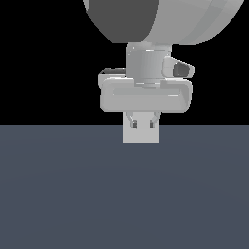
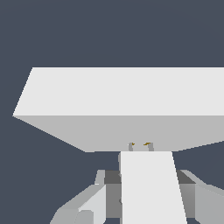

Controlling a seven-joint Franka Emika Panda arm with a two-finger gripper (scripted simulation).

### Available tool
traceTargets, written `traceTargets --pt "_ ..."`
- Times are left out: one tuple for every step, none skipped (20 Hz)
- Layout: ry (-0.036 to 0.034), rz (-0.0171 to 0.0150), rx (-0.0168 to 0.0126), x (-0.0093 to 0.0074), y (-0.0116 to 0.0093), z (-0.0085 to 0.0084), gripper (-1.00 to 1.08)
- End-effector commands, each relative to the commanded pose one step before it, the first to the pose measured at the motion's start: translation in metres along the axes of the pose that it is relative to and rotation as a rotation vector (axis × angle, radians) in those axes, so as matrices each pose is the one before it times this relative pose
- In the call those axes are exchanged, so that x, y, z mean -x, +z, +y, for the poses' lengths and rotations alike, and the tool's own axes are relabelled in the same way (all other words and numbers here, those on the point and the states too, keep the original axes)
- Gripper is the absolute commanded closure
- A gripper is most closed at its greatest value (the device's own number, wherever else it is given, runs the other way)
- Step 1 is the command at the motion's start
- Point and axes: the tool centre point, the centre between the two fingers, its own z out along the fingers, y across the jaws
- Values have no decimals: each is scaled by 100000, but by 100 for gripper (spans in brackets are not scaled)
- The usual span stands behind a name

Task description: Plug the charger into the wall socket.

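Note:
In the wrist view my gripper (image 2: 148, 194) is shut on the charger (image 2: 148, 183), an off-white block held between the grey fingers (image 2: 89, 203). Its two short prongs (image 2: 130, 147) point at the wall socket (image 2: 122, 92), a broad light-grey panel right in front of it. The prong tips sit at the panel's two yellowish dots (image 2: 147, 143); how deep they are in I cannot tell. In the exterior view the socket (image 1: 140, 136) stands upright just under my hand, with the gripper (image 1: 142, 121) at its upper edge. The charger cannot be made out there.
A flat dark blue-grey floor (image 1: 58, 194) spreads around the socket under a black backdrop. The arm's large grey link (image 1: 146, 19) hangs above the hand.

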Motion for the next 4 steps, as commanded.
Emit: traceTargets --pt "-64 -14 -4 -447 219 -2 108" --pt "-71 -15 44 -78 49 -15 108" --pt "-40 -6 28 -43 29 -1 108" --pt "0 0 0 -12 9 8 108"
